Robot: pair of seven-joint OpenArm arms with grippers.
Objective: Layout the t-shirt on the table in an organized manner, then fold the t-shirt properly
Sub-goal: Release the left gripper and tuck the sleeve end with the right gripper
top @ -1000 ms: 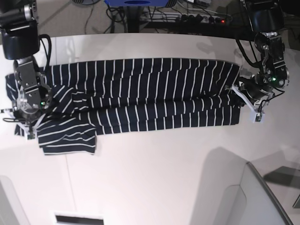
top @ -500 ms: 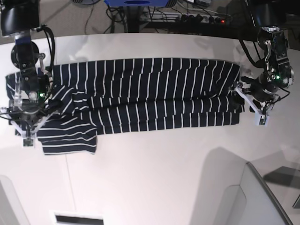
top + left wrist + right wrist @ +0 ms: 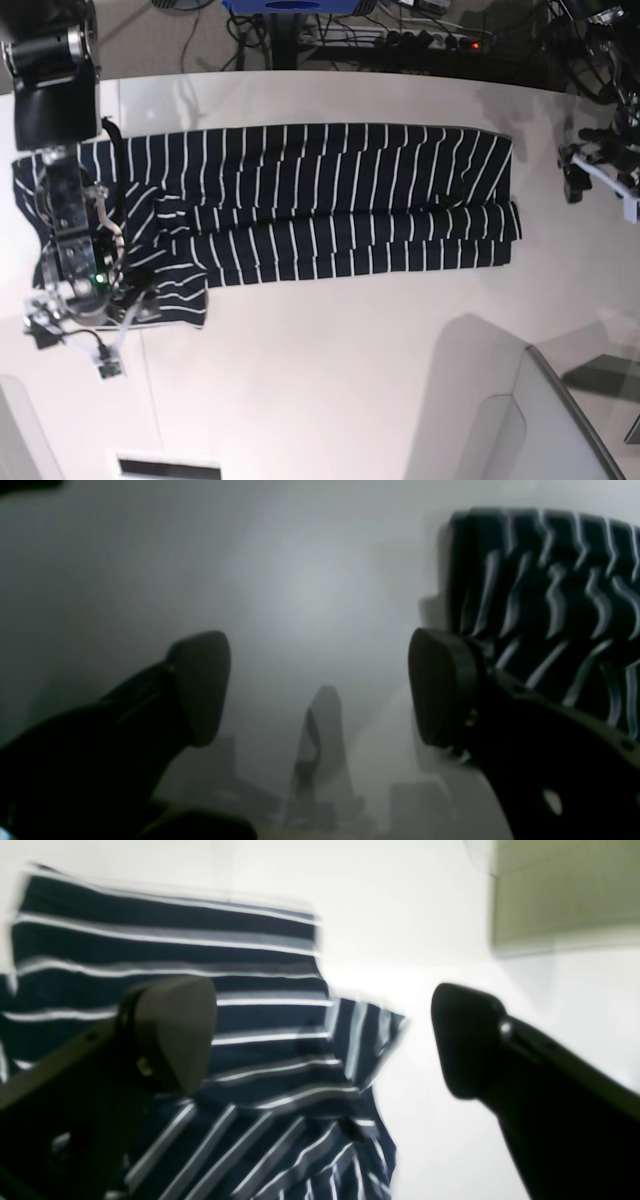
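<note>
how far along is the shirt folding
Done: the t-shirt lies on the table folded lengthwise into a long band. In hand: nothing; the left gripper and right gripper are open and clear of the cloth. Left: tuck the sleeve end, then fold the band shorter.

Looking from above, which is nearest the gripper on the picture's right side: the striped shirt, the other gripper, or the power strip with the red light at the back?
From the left gripper, in the base view:
1. The t-shirt, its edge just beside it on the table.
2. The power strip, behind the table.
3. The right gripper, across the table at the shirt's other end.
</note>
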